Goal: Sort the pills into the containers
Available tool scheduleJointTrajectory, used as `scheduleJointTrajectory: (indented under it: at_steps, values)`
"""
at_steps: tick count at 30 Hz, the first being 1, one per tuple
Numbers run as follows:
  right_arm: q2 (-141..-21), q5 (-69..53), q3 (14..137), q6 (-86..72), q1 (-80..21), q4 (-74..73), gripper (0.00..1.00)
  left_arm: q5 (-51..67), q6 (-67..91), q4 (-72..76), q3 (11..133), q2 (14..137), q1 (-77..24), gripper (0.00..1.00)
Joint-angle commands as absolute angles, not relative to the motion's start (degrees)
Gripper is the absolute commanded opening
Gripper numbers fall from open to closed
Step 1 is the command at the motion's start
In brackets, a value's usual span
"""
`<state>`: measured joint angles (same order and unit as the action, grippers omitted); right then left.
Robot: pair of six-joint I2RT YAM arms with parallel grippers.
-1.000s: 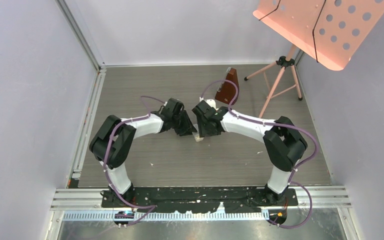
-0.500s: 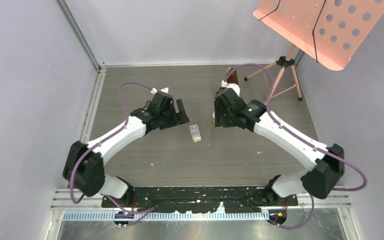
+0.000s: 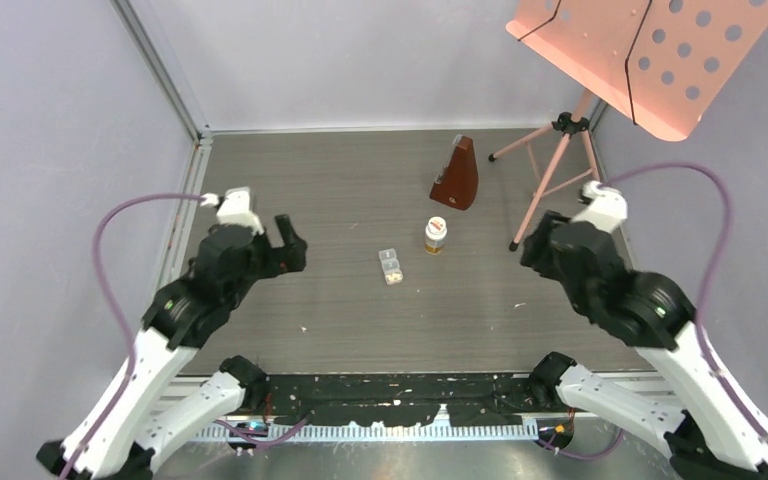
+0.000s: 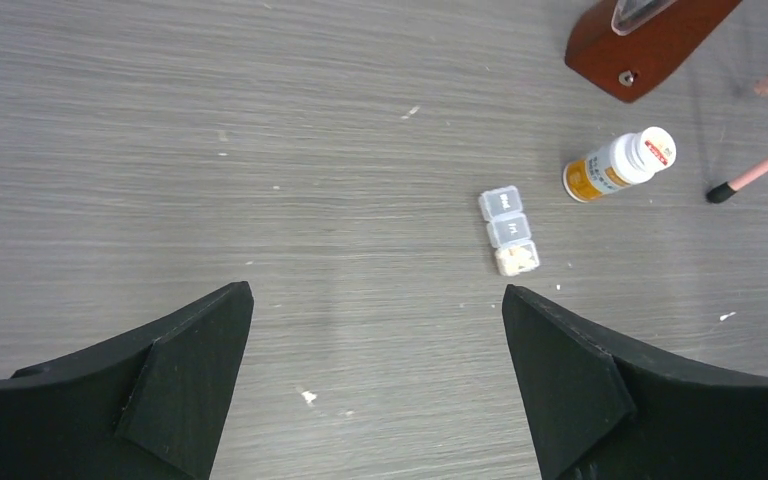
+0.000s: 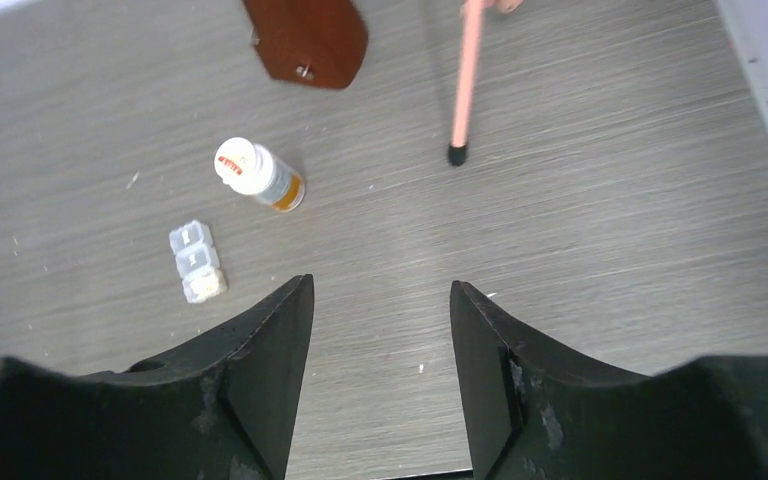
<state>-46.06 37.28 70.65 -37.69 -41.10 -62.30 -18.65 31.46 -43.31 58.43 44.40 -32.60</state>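
The containers [image 3: 391, 267] are a short clear strip box lying on the table's middle, also seen in the left wrist view [image 4: 509, 231] and the right wrist view [image 5: 197, 261]. Yellowish pills [image 4: 517, 259] fill its nearest compartment [image 5: 205, 285]; the other two lids look closed. My left gripper [image 3: 295, 245] hangs well to the left of the strip, jaws wide open and empty [image 4: 375, 290]. My right gripper [image 3: 535, 250] hangs far to the right, open with nothing between its fingers [image 5: 380, 283].
A white pill bottle [image 3: 436, 235] with an orange label stands upright just right of the strip. Behind it is a brown metronome [image 3: 457, 175]. A pink music stand [image 3: 640, 50] rises at the back right, one leg [image 3: 532, 205] reaching toward the bottle.
Both arms have pulled back from the centre toward the near corners. The left gripper has opened wide. The bottle now stands uncovered beside the strip.
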Motion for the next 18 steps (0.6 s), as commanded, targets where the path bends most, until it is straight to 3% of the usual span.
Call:
scheduleJointTrajectory:
  at_steps: [1,10,18]
  values:
    - [-38.7,46.6,75.0,-40.1,-40.9,-70.2,0.62,-25.7,29.2,-53.4,57.0,33.3,-32.4,0.99]
    - [-32.1,50.2,80.0,-32.9,-40.9,-71.9,0.9,-31.6,30.9,-60.2,60.5,16.5,-32.4,0.99]
    - [-32.2,50.2,81.4,-30.0,-40.9,-69.7,0.96,-37.2,32.5,-64.3,61.2,12.3,-32.4,0.99]
